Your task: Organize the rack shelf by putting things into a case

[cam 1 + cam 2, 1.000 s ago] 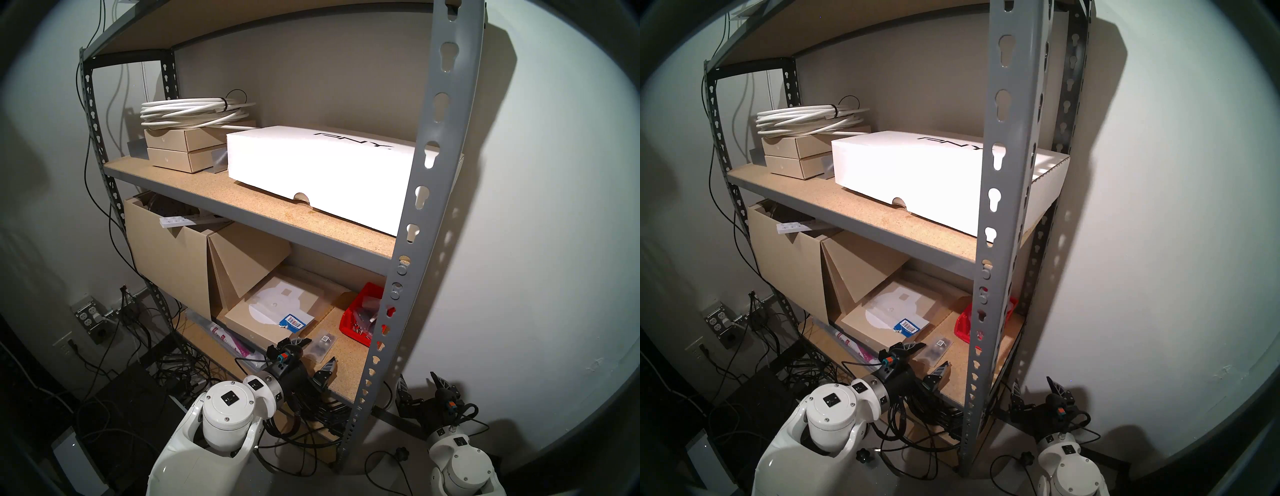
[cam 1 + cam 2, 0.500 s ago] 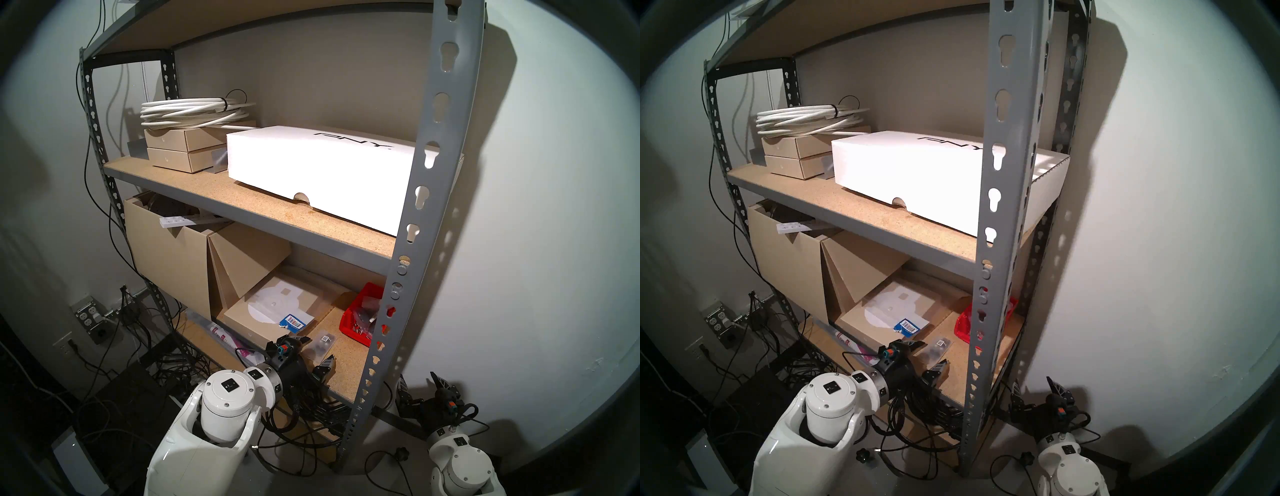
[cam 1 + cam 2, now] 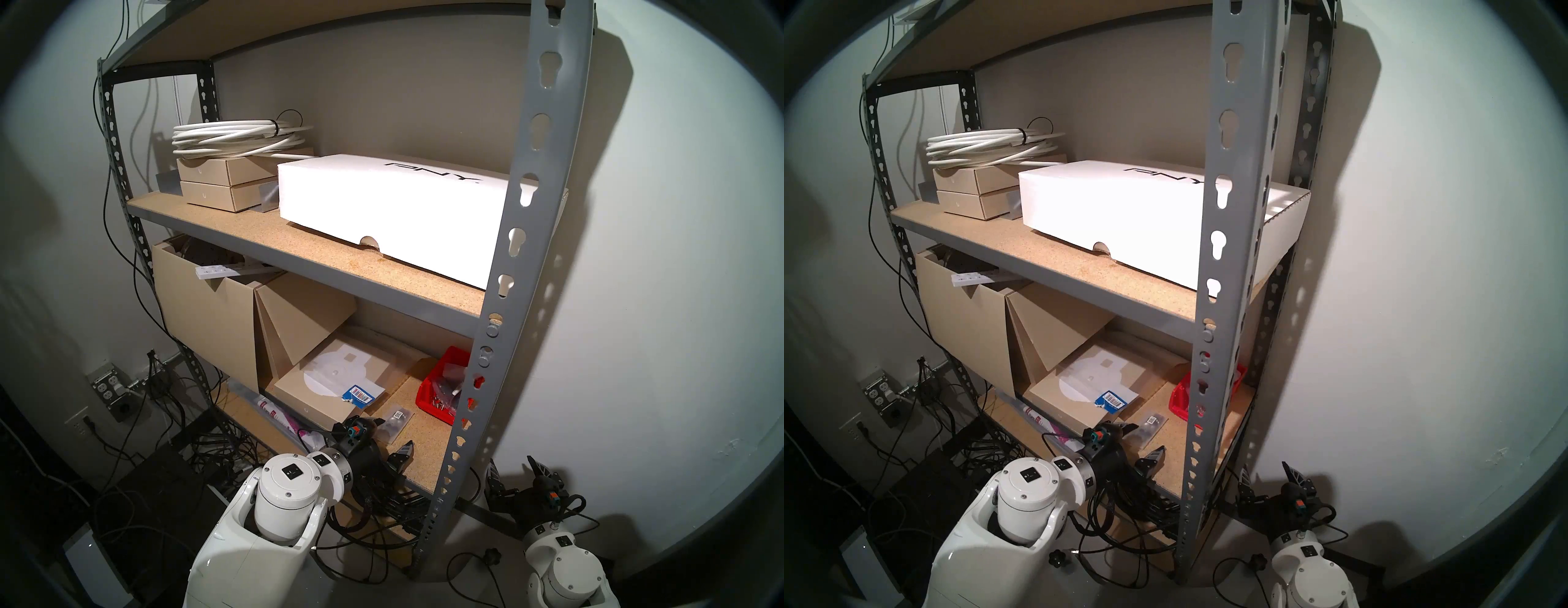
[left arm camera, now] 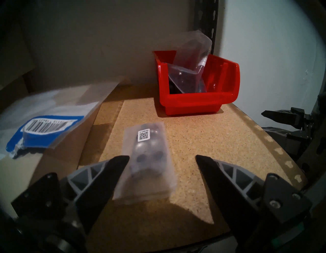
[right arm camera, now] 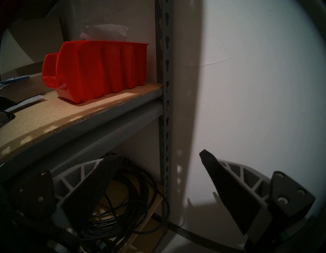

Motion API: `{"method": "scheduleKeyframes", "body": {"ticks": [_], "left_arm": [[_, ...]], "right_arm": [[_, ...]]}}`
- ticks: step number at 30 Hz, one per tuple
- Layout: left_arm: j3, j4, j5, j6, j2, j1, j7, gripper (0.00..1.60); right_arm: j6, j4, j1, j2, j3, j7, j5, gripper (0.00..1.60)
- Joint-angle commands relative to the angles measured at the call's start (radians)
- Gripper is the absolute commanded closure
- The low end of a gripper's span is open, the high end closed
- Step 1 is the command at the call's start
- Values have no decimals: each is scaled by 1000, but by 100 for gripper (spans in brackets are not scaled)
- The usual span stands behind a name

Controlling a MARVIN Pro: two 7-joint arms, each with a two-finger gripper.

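One red bin (image 4: 197, 104) stands on the shelf, with two clear bags (image 4: 192, 53) visible in it. One bag (image 4: 146, 159) lies loose on the board; one barcode card (image 4: 44, 130) beside it.

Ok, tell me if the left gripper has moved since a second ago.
Yes. In the head view the left gripper has crept right, toward the bag on the shelf; the blue card stays put. Jaws open.

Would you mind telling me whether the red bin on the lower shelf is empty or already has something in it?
Not empty. The red bin already holds clear plastic bags, one standing up above its rim.
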Motion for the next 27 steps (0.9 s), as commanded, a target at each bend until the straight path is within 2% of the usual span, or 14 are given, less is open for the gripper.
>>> {"method": "scheduleKeyframes", "body": {"ticks": [1,2,9,12,13,16,17,18,27], "left_arm": [[-6,0,-3,-2,-5,-10,3,61],[-7,1,-3,-3,-5,-9,4,70],[-7,6,-3,1,-3,-2,4,85],[-10,1,-3,-6,-3,6,9,97],[-11,-2,-4,-5,-1,7,7,109],[-18,-13,-14,-19,4,13,-1,125],[-20,-16,-16,-19,3,15,0,149],[-21,-21,-20,-25,5,17,-3,160],[-27,-117,-42,-38,8,61,-19,160]], "right_arm": [[-1,-19,0,0,0,0,0,0],[-1,-19,0,0,0,0,0,0],[-1,-19,0,0,0,0,0,0],[-1,-19,0,0,0,0,0,0],[-1,-19,0,0,0,0,0,0],[-1,-19,0,0,0,0,0,0],[-1,-19,0,0,0,0,0,0],[-1,-19,1,0,0,0,0,0],[-2,-18,1,0,0,0,0,0]]}}
